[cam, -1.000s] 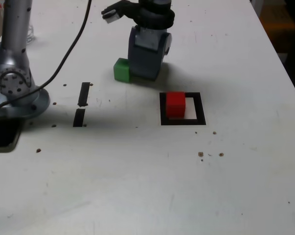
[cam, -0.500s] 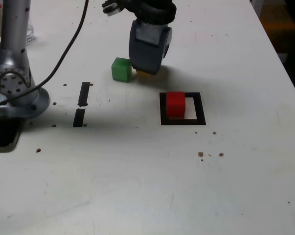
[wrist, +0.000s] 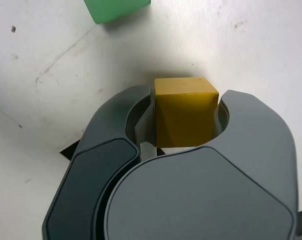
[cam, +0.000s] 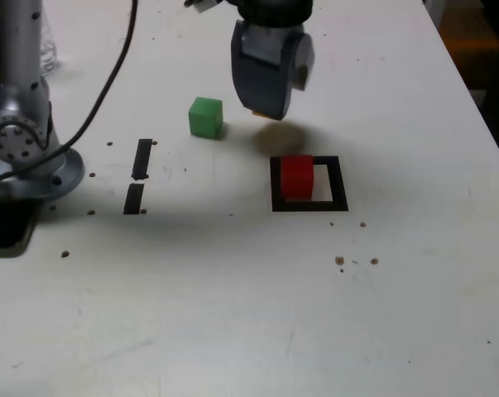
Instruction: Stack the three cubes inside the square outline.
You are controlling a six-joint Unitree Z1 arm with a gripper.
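My gripper [cam: 267,112] hangs above the table, shut on the yellow cube [wrist: 185,111], which the wrist view shows clamped between the two grey jaws. In the exterior view only a sliver of yellow shows under the gripper. The red cube [cam: 297,177] stands inside the square outline [cam: 338,184], against its left side in the exterior view. The green cube [cam: 206,117] rests on the table to the exterior view's left of the gripper, and a corner of the green cube [wrist: 115,8] shows in the wrist view. The gripper is behind and slightly left of the outline.
The arm's round base [cam: 26,149] stands at the exterior view's left, with a black cable [cam: 108,83] running up from it. Two short black tape strips [cam: 138,175] lie between the base and the cubes. A dark flat object [cam: 5,223] lies at the left edge.
The gripper closed on the yellow cube beside the green one, then lifted it and moved toward the exterior view's right. The green and red cubes have stayed put.
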